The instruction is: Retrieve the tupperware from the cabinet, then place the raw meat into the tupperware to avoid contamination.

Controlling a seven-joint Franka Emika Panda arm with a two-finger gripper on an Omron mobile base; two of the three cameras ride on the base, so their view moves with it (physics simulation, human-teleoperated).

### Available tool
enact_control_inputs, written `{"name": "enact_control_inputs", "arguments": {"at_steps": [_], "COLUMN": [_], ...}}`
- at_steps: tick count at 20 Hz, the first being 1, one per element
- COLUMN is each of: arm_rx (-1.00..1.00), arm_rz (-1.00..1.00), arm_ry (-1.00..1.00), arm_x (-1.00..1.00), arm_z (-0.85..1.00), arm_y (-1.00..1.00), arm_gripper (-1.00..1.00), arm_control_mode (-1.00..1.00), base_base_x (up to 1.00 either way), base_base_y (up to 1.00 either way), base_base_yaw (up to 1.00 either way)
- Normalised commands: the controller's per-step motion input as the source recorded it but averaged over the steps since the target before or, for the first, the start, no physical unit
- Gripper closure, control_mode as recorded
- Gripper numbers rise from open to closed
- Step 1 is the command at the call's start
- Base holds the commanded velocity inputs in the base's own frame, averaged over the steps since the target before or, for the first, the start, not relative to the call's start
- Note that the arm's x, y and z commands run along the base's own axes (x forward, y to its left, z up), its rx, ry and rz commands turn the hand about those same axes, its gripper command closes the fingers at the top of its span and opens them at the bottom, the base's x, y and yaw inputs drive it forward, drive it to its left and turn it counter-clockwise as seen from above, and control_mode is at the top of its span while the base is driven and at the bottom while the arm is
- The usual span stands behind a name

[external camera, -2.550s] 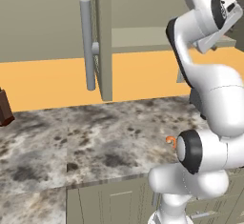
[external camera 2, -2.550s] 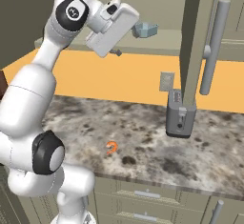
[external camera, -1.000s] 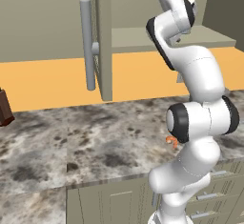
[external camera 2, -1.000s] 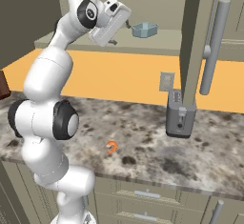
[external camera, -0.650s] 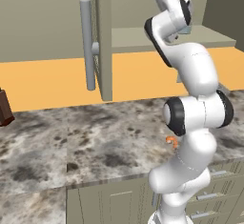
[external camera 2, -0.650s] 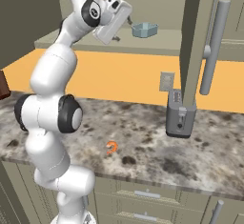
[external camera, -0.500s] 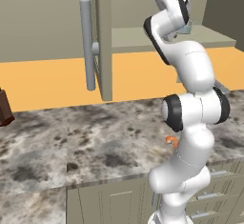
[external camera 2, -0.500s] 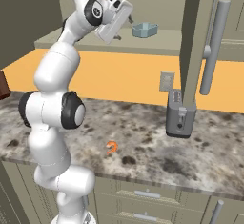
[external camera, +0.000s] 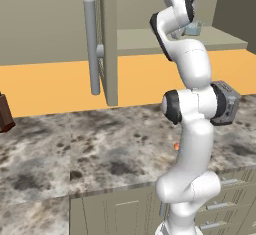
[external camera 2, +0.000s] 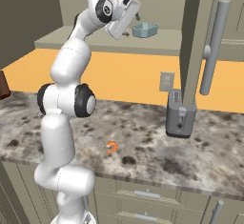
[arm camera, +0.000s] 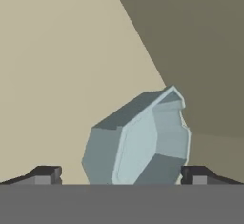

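Sitting on the cabinet shelf, upper centre of the right base frame, we find the tupperware; in the hand view it lies between the gripper tips (spread wide, not touching). Raw meat rests lower centre on the counter.

White robot arm raised, its gripper level with the shelf inside the olive-beige panelled cabinet, whose door stands open with a long grey bar handle. Finger spread cannot be judged from this angle. Small pale-blue translucent plastic tupperware sits on that shelf, just beside the gripper. Tiny orange-red curled raw meat lies on the speckled stone counter. Grey boxy toaster stands on the counter below the door edge.
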Motion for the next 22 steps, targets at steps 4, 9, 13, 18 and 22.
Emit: {"name": "enact_control_inputs", "arguments": {"at_steps": [4,9,13,18,22], "arm_rx": [0.0,0.0,0.01,0.04,0.03], "arm_rz": [0.0,0.0,0.01,0.0,0.0], "arm_ry": [0.12,0.18,0.16,0.12,0.14], "arm_x": [0.51,0.38,0.17,0.02,-0.07], "arm_z": [-0.17,-0.28,-0.36,-0.3,-0.3], "arm_y": [-0.17,-0.12,-0.01,0.0,0.05], "arm_gripper": [-1.0,-1.0,-1.0,1.0,1.0], "arm_control_mode": [-1.0,-1.0,-1.0,-1.0,-1.0], "base_base_x": [0.0,0.0,0.0,0.0,0.0], "base_base_y": [0.0,0.0,0.0,0.0,0.0], "base_base_yaw": [0.0,0.0,0.0,0.0,0.0]}}
